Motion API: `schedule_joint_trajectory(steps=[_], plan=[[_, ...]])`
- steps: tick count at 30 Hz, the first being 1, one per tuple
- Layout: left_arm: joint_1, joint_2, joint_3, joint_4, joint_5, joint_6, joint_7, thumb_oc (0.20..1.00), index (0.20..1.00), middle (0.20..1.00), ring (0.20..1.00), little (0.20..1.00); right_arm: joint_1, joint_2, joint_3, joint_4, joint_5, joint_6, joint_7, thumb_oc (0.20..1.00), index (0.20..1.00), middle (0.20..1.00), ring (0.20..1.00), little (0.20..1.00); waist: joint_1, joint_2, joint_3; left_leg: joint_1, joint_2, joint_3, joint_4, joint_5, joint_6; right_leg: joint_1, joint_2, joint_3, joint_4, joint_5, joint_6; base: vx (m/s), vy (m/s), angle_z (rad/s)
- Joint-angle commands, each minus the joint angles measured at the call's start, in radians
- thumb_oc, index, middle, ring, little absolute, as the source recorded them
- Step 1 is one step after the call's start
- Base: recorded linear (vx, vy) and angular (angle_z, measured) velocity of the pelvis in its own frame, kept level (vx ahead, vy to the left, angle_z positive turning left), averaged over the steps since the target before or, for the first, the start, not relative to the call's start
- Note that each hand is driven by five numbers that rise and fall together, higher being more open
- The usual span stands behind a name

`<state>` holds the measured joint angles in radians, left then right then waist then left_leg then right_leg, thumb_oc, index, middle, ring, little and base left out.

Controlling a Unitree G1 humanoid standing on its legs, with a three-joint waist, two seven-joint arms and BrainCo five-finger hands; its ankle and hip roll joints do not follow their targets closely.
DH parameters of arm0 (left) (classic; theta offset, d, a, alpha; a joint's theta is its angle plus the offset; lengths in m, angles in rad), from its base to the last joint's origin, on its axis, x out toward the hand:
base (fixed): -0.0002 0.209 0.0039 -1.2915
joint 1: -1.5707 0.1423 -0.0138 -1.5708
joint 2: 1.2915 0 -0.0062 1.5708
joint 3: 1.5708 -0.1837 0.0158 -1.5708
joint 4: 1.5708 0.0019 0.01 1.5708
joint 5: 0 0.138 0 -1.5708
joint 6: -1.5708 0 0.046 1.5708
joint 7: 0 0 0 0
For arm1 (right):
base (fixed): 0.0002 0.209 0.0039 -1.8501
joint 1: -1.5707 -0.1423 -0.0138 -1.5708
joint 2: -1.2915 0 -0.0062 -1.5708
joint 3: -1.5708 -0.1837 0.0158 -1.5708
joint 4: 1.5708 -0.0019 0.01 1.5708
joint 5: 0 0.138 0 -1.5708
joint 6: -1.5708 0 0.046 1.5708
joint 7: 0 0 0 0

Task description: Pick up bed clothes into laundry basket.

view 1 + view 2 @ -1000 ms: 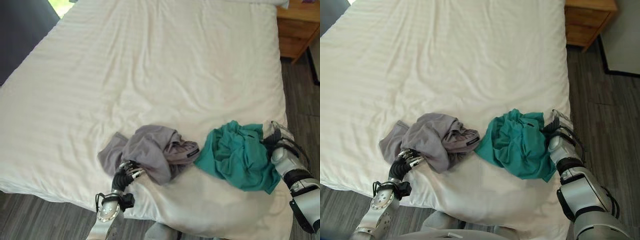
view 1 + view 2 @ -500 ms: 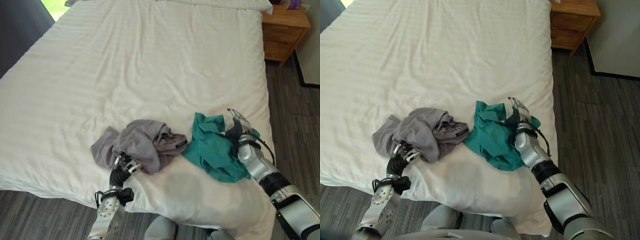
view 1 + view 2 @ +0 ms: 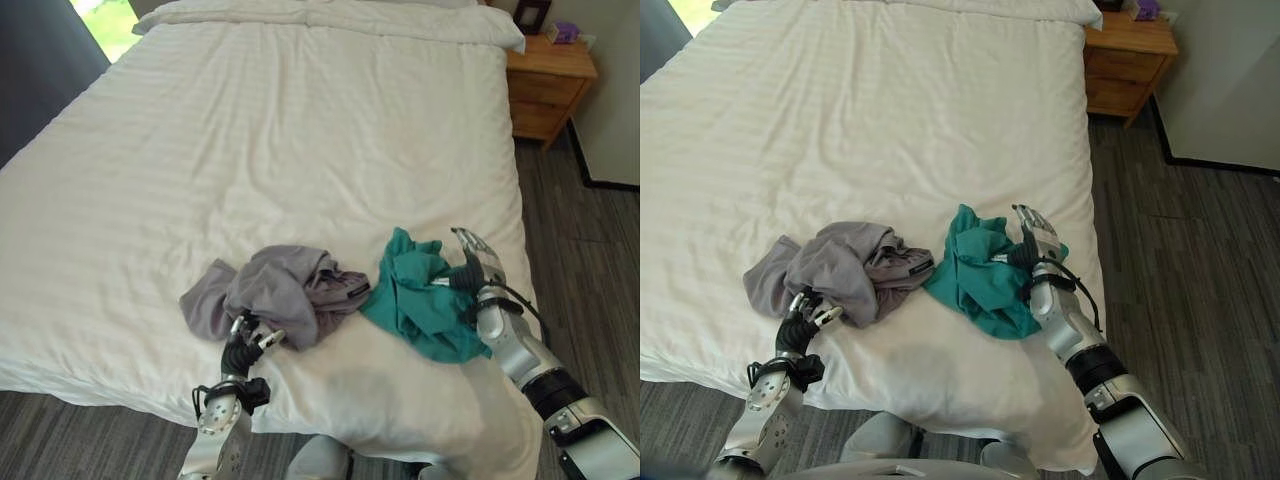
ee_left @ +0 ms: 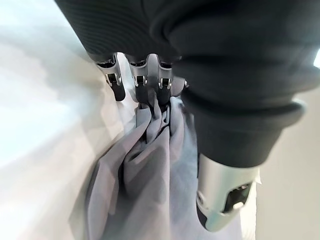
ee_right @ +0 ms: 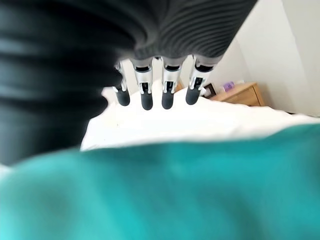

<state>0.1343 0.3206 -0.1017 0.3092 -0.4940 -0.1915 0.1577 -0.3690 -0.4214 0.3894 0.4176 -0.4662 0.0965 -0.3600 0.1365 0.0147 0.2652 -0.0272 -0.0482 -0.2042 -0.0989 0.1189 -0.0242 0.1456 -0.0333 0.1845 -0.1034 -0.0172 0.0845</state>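
two garments (image 3: 275, 295) lie on white bed (image 3: 300, 120).

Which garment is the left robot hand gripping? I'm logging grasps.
Neither; it is only touching the grey garment, lying left of the teal garment. The left robot hand has its open fingers against grey cloth; the right robot hand rests open-fingered against the teal one.

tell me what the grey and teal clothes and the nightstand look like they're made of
Grey garment: soft, matte knit-like fabric, judging by its limp folds. The left hand has its open fingers against it.
Teal garment: a thin, matte cloth that crumples loosely; the weave is too fine to tell.
Nightstand: looks like wood with a warm orange-brown finish.
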Motion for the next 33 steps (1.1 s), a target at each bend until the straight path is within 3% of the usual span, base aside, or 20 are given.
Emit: schedule_joint_trajectory(steps=[1,4,5,6,7,13,17,18,19,23,25,26,29,33], plan=[[0.062,-0.003,-0.026,0.012,0.037,0.009,-0.004,1.000,1.000,1.000,1.000,1.000,0.013,0.017,0.000,0.024,0.051,-0.041,0.022,1.000,1.000,1.000,1.000,1.000,-0.015,0.000,-0.044,-0.068,0.084,0.017,0.012,-0.029,-0.088,0.039,-0.061,-0.036,0.016,-0.111,0.003,-0.01,-0.024,0.11],[0.056,-0.013,-0.022,0.023,0.040,0.009,-0.003,1.000,1.000,1.000,1.000,1.000,0.063,0.050,0.028,0.088,0.086,-0.049,0.060,1.000,1.000,1.000,1.000,1.000,-0.018,0.004,-0.041,-0.072,0.084,0.010,0.012,-0.022,-0.093,0.042,-0.056,-0.049,0.016,-0.112,-0.001,-0.01,-0.036,0.08],[0.049,-0.016,-0.021,0.027,0.043,0.009,-0.010,1.000,1.000,1.000,1.000,1.000,0.086,0.082,0.059,0.170,0.117,-0.049,0.097,0.674,0.674,0.674,0.674,0.674,-0.016,0.005,-0.040,-0.071,0.084,0.007,0.012,-0.021,-0.096,0.049,-0.055,-0.059,0.016,-0.116,-0.002,0.00,-0.053,0.12],[0.041,-0.018,-0.023,0.026,0.039,0.007,-0.014,1.000,1.000,1.000,1.000,1.000,0.090,0.100,0.071,0.233,0.143,-0.045,0.115,0.555,0.555,0.555,0.555,0.555,-0.015,0.006,-0.040,-0.071,0.084,0.004,0.012,-0.019,-0.098,0.052,-0.053,-0.064,0.016,-0.117,-0.003,0.01,-0.056,0.25],[0.033,-0.013,-0.022,0.021,0.038,0.004,-0.019,1.000,1.000,1.000,1.000,1.000,0.087,0.111,0.086,0.294,0.149,-0.040,0.135,0.200,0.200,0.200,0.200,0.200,-0.011,0.008,-0.041,-0.071,0.085,-0.001,0.012,-0.017,-0.100,0.054,-0.052,-0.070,0.016,-0.118,-0.004,0.01,-0.041,0.25],[0.021,0.023,0.007,-0.075,0.012,-0.013,-0.024,1.000,1.000,1.000,1.000,1.000,0.062,0.156,0.068,0.459,0.236,-0.032,0.159,0.200,0.200,0.200,0.200,0.200,0.009,0.017,-0.048,-0.072,0.085,-0.015,0.012,-0.008,-0.110,0.066,-0.047,-0.091,0.016,-0.122,-0.008,0.00,-0.030,0.14],[-0.030,0.102,0.100,-0.231,0.030,-0.056,0.015,1.000,1.000,1.000,1.000,1.000,0.080,0.026,-0.066,0.284,0.299,-0.047,0.127,0.200,0.200,0.200,0.200,0.200,-0.011,0.009,-0.058,-0.071,0.095,-0.006,0.012,-0.004,-0.117,0.068,-0.041,-0.092,0.016,-0.121,-0.009,-0.03,-0.019,0.18],[-0.069,0.141,0.158,-0.302,0.046,-0.079,0.048,1.000,1.000,1.000,1.000,1.000,0.107,-0.063,-0.162,0.109,0.335,-0.065,0.099,0.200,0.200,0.200,0.200,0.200,-0.033,0.004,-0.059,-0.068,0.104,0.005,0.012,-0.007,-0.120,0.064,-0.041,-0.085,0.016,-0.116,-0.007,-0.02,-0.005,0.09],[-0.068,0.141,0.156,-0.304,0.046,-0.077,0.048,1.000,1.000,1.000,1.000,1.000,0.115,-0.066,-0.167,0.098,0.335,-0.060,0.101,0.200,0.200,0.200,0.200,0.200,-0.030,0.004,-0.059,-0.066,0.103,0.006,0.012,-0.008,-0.120,0.065,-0.042,-0.085,0.016,-0.118,-0.007,-0.06,0.010,0.11],[-0.135,0.221,0.245,-0.378,0.181,-0.078,0.103,1.000,1.000,1.000,1.000,1.000,0.241,-0.222,-0.440,-0.192,0.377,-0.123,0.046,0.200,0.200,0.200,0.200,0.200,-0.088,0.001,-0.081,-0.059,0.127,0.038,0.012,-0.009,-0.120,0.048,-0.042,-0.056,0.016,-0.096,0.006,0.02,0.023,-0.19],[-0.137,0.221,0.241,-0.378,0.182,-0.077,0.104,1.000,1.000,1.000,1.000,1.000,0.248,-0.222,-0.446,-0.198,0.377,-0.120,0.048,0.200,0.200,0.200,0.200,0.200,-0.084,0.002,-0.082,-0.059,0.128,0.040,0.012,-0.010,-0.120,0.047,-0.042,-0.055,0.016,-0.096,0.006,0.05,0.026,-0.35],[-0.164,0.236,0.234,-0.334,0.256,-0.047,0.119,1.000,1.000,1.000,1.000,1.000,0.308,-0.245,-0.566,-0.297,0.415,-0.147,0.032,0.200,0.200,0.200,0.200,0.200,-0.120,-0.001,-0.102,-0.044,0.136,0.060,0.012,-0.025,-0.118,0.043,-0.047,-0.037,0.016,-0.092,0.014,0.06,0.056,-0.40],[-0.186,0.250,0.209,-0.270,0.346,-0.001,0.116,1.000,1.000,1.000,1.000,1.000,0.345,-0.252,-0.630,-0.363,0.427,-0.158,0.027,0.200,0.200,0.200,0.200,0.200,-0.152,-0.002,-0.117,-0.028,0.144,0.089,0.012,-0.042,-0.113,0.032,-0.053,-0.009,0.016,-0.083,0.027,0.11,0.056,-0.33],[-0.200,0.324,0.182,-0.108,0.710,0.118,0.154,1.000,1.000,1.000,1.000,1.000,0.423,-0.248,-0.726,-0.403,0.407,-0.176,0.010,0.200,0.200,0.200,0.200,0.200,-0.213,-0.010,-0.144,-0.007,0.150,0.141,0.012,-0.086,-0.100,0.011,-0.069,0.043,0.016,-0.072,0.048,0.09,0.090,-0.51]])
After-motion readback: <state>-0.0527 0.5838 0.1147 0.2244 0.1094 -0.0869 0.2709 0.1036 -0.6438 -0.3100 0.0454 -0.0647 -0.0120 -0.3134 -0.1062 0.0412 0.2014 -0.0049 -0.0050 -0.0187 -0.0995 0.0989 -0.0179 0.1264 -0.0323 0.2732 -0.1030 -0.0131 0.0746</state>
